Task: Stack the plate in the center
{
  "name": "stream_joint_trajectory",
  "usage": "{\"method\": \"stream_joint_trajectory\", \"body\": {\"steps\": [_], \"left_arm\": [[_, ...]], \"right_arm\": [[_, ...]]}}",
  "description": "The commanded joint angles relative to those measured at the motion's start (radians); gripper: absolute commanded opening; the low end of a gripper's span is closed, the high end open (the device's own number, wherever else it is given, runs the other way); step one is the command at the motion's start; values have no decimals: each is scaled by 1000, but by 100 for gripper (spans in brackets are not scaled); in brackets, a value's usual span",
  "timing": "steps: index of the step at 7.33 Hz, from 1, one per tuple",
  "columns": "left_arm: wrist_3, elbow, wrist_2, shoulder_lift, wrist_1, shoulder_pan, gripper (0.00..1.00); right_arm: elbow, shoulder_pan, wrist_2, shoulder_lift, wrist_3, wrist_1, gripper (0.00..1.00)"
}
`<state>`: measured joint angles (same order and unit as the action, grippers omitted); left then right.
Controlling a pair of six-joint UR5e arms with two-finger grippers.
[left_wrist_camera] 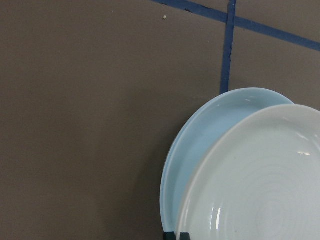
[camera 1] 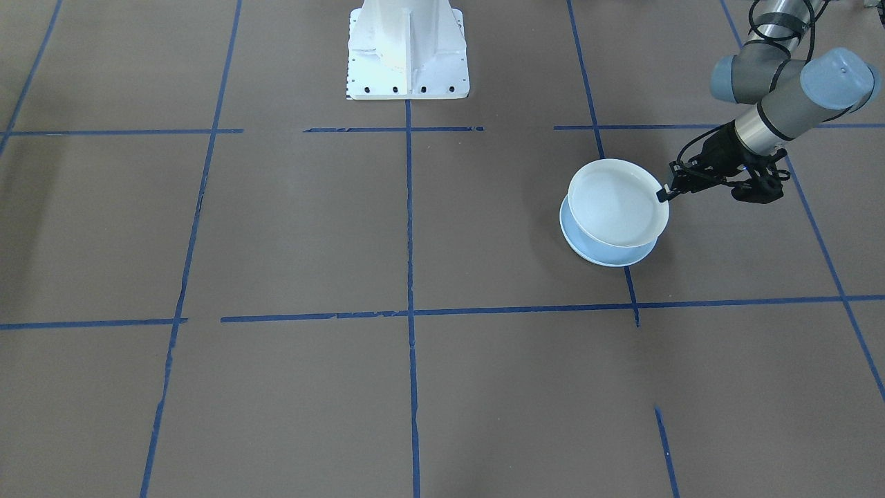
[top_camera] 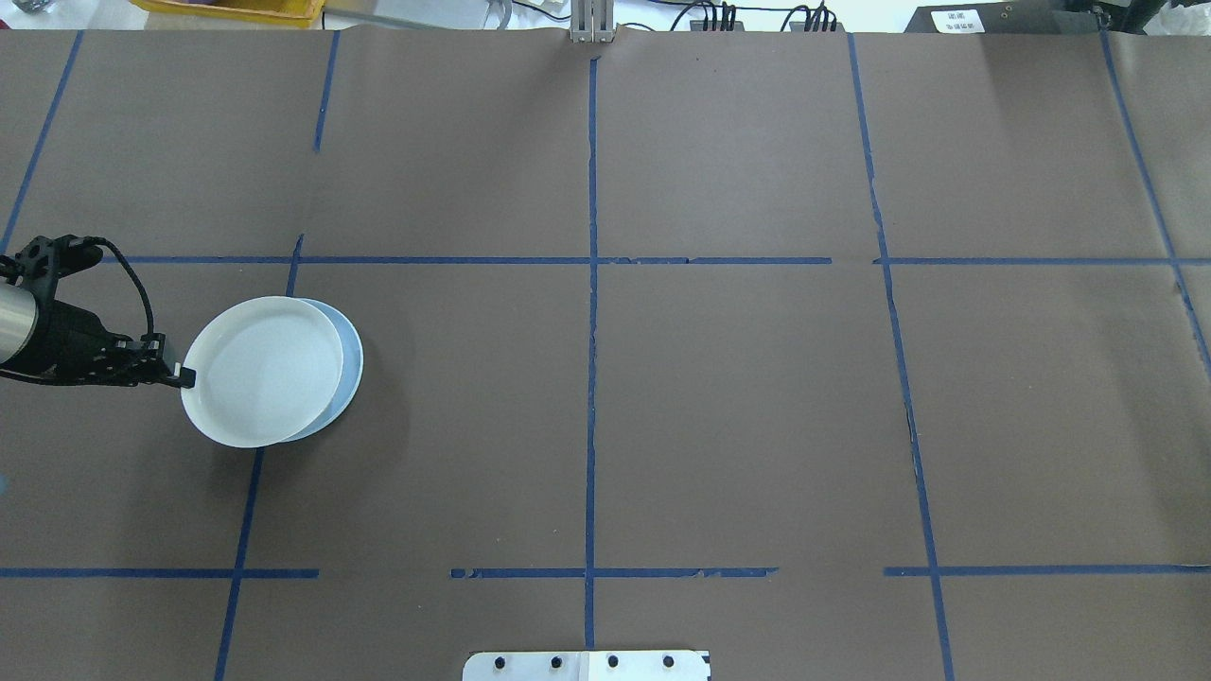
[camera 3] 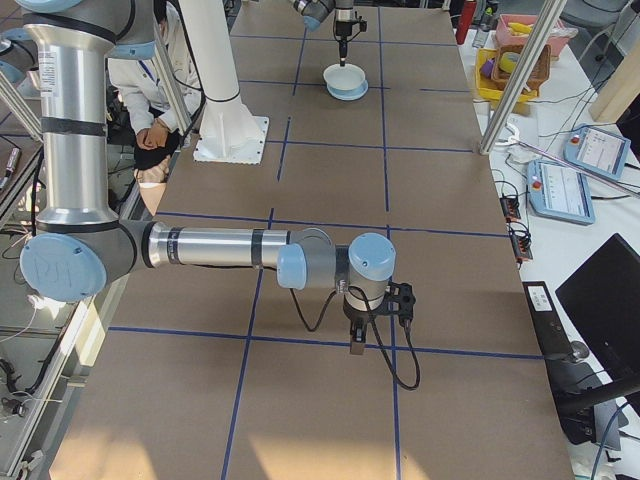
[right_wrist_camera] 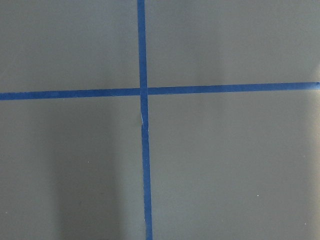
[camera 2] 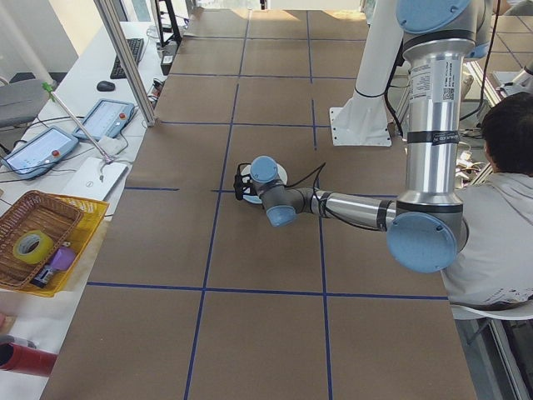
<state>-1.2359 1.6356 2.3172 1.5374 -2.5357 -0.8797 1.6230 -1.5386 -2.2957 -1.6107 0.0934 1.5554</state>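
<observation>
A white plate [top_camera: 265, 371] with faint concentric rings hangs over the pale blue center plate [top_camera: 348, 364], offset toward the robot's left so a crescent of blue shows. My left gripper [top_camera: 184, 376] is shut on the white plate's rim. From across the table, the white plate [camera 1: 615, 204] sits above the blue plate [camera 1: 608, 256], the left gripper [camera 1: 662, 194] pinching its edge. In the left wrist view the ringed plate [left_wrist_camera: 260, 185] overlaps the blue plate [left_wrist_camera: 200, 150]. I cannot tell whether the plates touch. My right gripper [camera 3: 357, 345] hangs high over bare table far from them; I cannot tell its state.
Blue tape lines divide the brown table into squares. The white robot base [camera 1: 408, 52] stands at the table's middle edge. A person [camera 2: 500, 208] sits beside the robot. A basket [camera 2: 37, 237] and tablets lie off the table's far side.
</observation>
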Motion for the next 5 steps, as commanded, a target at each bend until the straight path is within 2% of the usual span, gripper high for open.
{"method": "stream_joint_trajectory", "body": {"steps": [1,2,3,5], "left_arm": [[-7,-2,1,4,0,-2,4],[-35,-7,-5,16,-1,-2,99],[-113,-7,-2,33,-1,-2,100],[-117,-4,2,32,-1,-15,100]], "right_arm": [[0,0,-1,0,-1,0,100],[0,0,1,0,0,0,100],[0,0,-1,0,-1,0,100],[0,0,-1,0,0,0,100]]}}
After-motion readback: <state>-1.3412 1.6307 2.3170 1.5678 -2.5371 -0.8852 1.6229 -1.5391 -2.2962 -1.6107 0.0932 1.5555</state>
